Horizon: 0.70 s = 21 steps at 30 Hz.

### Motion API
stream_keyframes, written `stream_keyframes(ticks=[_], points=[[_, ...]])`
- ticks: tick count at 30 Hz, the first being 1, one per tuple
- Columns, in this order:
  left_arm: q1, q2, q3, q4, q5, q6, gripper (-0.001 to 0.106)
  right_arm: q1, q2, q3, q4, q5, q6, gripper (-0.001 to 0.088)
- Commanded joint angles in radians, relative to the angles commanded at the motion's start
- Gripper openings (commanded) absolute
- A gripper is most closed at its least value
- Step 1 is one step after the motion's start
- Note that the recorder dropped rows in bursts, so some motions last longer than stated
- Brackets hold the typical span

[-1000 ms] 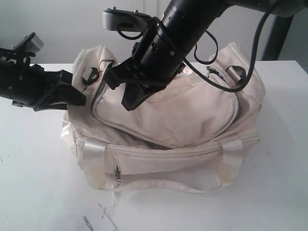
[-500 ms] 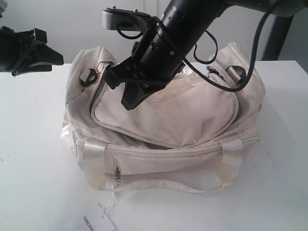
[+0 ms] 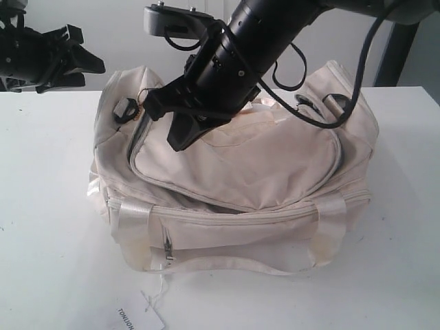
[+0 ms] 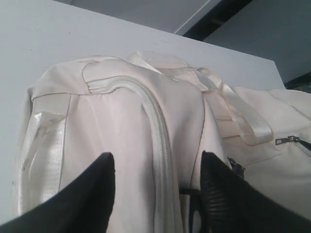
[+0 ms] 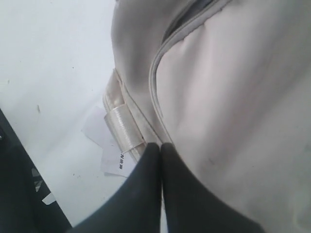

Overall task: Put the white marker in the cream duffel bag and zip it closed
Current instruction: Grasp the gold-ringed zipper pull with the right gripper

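1 cream duffel bag (image 3: 261, 172) mid-table | 1 paper tag (image 3: 141, 317) near-left | left gripper (image 4: 155, 162) far-left, jaws wide | right gripper (image 3: 180, 141) over bag top, jaws pressed together

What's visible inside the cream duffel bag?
Nothing identifiable: the cream duffel bag shows only a dark slit under its top flap. Fabric covers the interior; no white marker is visible.

Stands plain and white as a table (image 3: 48, 261) across the whole scene. Bears the cream duffel bag (image 3: 275, 172) near the middle, long side to the front. Holds a flat paper tag (image 3: 141, 319) with black print near the bag's front left corner.
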Motion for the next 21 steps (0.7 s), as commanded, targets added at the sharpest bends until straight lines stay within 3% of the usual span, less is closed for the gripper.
stream_keyframes(ticks=[6, 14, 16, 21], points=[[-0.07, 0.024, 0.0, 0.006, -0.079, 0.048, 0.058, 0.0, 0.0, 0.0, 0.009, -0.015, 0.002, 0.0], [-0.078, 0.059, 0.0, 0.014, -0.118, 0.037, 0.056, 0.0, 0.0, 0.0, 0.011, -0.105, 0.002, 0.0], [-0.078, 0.059, 0.0, 0.014, -0.118, 0.033, 0.05, 0.0, 0.0, 0.0, 0.011, -0.121, 0.002, 0.0], [-0.078, 0.059, 0.002, 0.014, -0.118, 0.033, 0.016, 0.0, 0.01, 0.0, 0.013, -0.148, 0.002, 0.0]])
